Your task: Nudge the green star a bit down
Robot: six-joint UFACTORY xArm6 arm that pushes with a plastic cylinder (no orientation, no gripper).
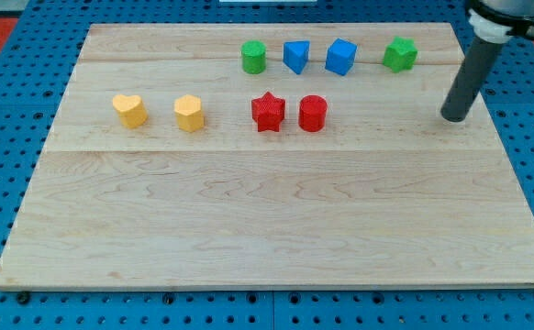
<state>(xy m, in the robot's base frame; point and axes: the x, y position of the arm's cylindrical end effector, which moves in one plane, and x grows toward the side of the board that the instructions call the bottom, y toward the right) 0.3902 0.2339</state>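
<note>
- My tip (453,118) sits on the bench (267,229) near the view's right edge, no jaws on this tool to spread or pinch, just a bare rod.
- Green star (400,54) is up top right, apart from my tip, which is below and to its right.
- Top row leftward: blue cube (340,57), blue block (296,57), green cylinder (253,58).
- Lower row: red cylinder (312,114), red star (268,112), yellow hexagon (189,114), yellow heart (130,110).

The rod (473,78) is cut off by the view's top near the board's far right corner, its upper part unseen. Whether my tip (453,117) touches the wooden board (267,229) cannot be told
</note>
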